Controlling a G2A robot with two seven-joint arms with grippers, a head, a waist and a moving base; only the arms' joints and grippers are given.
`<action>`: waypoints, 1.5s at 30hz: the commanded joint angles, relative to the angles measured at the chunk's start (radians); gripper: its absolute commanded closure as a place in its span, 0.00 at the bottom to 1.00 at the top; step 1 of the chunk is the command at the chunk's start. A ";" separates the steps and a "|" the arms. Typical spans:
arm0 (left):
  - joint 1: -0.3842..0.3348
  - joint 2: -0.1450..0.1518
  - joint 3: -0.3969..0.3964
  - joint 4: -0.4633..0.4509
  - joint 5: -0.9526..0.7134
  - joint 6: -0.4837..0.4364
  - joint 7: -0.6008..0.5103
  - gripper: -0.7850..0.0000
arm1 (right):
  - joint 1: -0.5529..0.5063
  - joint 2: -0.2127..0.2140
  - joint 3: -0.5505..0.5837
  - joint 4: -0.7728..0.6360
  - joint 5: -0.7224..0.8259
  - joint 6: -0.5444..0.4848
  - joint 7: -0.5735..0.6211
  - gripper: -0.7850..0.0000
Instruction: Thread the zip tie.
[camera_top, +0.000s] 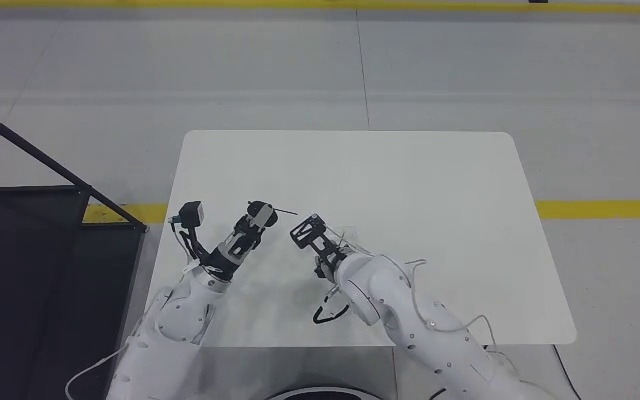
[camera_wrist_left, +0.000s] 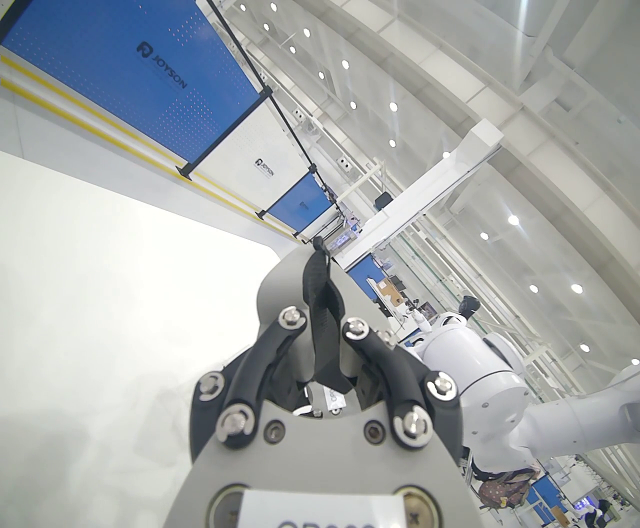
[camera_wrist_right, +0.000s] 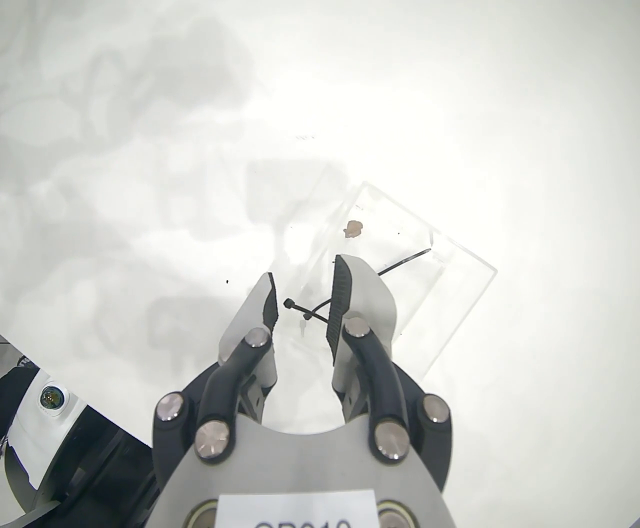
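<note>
Risk: with the right end effector (camera_wrist_right: 305, 267) partly open astride the zip tie (camera_wrist_right: 400, 263), lying flat nearer the left edge of the surface (camera_top: 450, 200), tail over a clear plate (camera_wrist_right: 450, 280), and the left end effector (camera_wrist_left: 318, 260) closed, the closing pads may skid off the thin strap or shove the plate.

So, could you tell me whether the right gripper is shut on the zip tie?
No, the right gripper stands open, and the black zip tie lies beneath it, partly on the clear sheet.
</note>
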 joint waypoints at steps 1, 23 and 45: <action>0.000 0.000 0.000 0.000 0.000 0.000 0.000 1.00 | -0.002 -0.003 0.003 0.002 -0.002 -0.002 -0.001 0.76; 0.000 0.000 0.000 0.000 0.000 0.000 0.000 1.00 | -0.068 -0.013 0.057 -0.079 -0.093 -0.003 -0.056 1.00; -0.090 0.016 0.047 0.013 -0.010 -0.039 -0.290 1.00 | -0.512 0.057 0.392 -0.403 -0.097 -0.154 -0.690 1.00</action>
